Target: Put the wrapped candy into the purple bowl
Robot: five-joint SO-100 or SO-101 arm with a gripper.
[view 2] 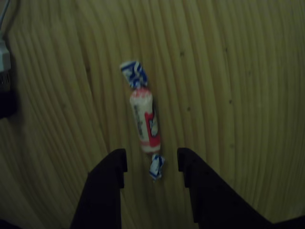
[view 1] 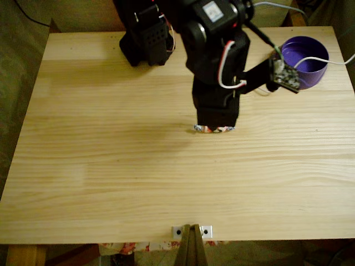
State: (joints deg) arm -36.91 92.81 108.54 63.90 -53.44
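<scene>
One wrapped candy (view 2: 144, 120), one purple bowl (view 1: 304, 61) and one black arm (view 1: 213, 61) are on the pale wooden tabletop (view 1: 111, 166).

In the fixed view the bowl stands at the far right corner of the tabletop, close to both its back and right edges, with a white cable (view 1: 327, 60) running across its rim. The arm's base (view 1: 145, 39) sits at the back edge, left of the bowl. The candy (view 1: 213, 129) lies near the middle of the board, its ends peeking out from under the arm's lower end. The near half and the whole left side of the tabletop are bare wood, and a stretch of bare wood lies between candy and bowl. A small metal bracket (view 1: 191, 231) is fixed at the middle of the front edge.

The arm reaches forward from its base and folds straight down over the candy, its tip low at the board.

In the other view the jaws (view 2: 152, 164) stand apart, one dark finger (view 2: 110, 174) on either side of the candy's lower twisted end, touching neither side of it. The candy lies lengthwise between them, flat on the wood.
</scene>
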